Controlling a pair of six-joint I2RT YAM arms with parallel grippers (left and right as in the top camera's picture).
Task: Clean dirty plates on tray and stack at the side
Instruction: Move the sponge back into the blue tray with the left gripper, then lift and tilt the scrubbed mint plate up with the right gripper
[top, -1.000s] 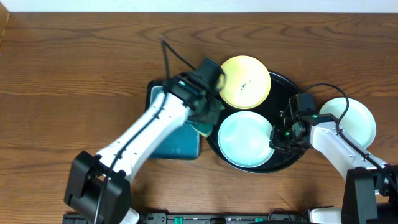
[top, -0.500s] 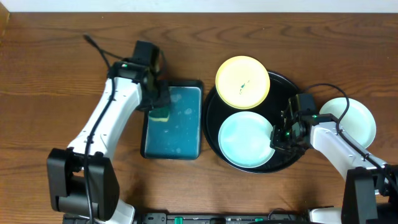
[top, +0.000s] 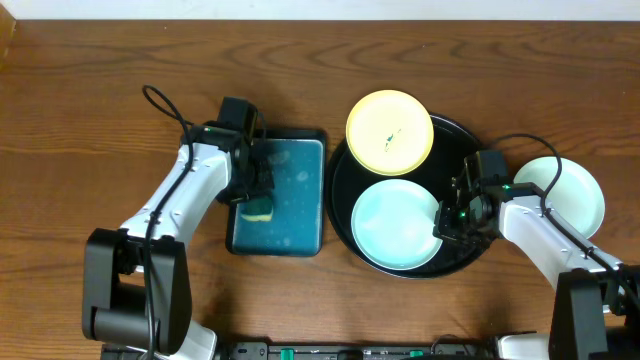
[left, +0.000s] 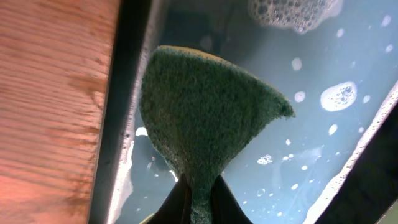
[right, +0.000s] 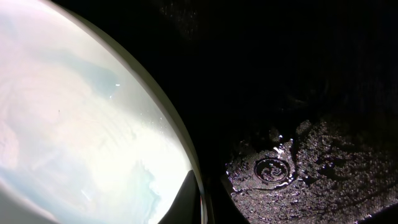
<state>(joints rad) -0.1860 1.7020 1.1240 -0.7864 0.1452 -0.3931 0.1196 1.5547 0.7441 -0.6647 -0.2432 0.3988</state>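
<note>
Overhead looks straight down on the table (top: 100, 80); wrist views sit close on its sponge (left: 205, 118) and plate (right: 81, 112).

From the desk's near edge the left arm (top: 168, 202) rises toward the left-middle, elbow bent, with the wrist turned over so it faces down. The left gripper (top: 257, 196) points straight downward, its jaws clamped tight on a green sponge (left: 205, 124). The right arm (top: 545, 232) comes in from the near right corner, lying low and angled leftward. The right gripper (top: 446, 223) sits low, jaws pinched together on the rim of a mint-white plate (top: 390, 228).
</note>
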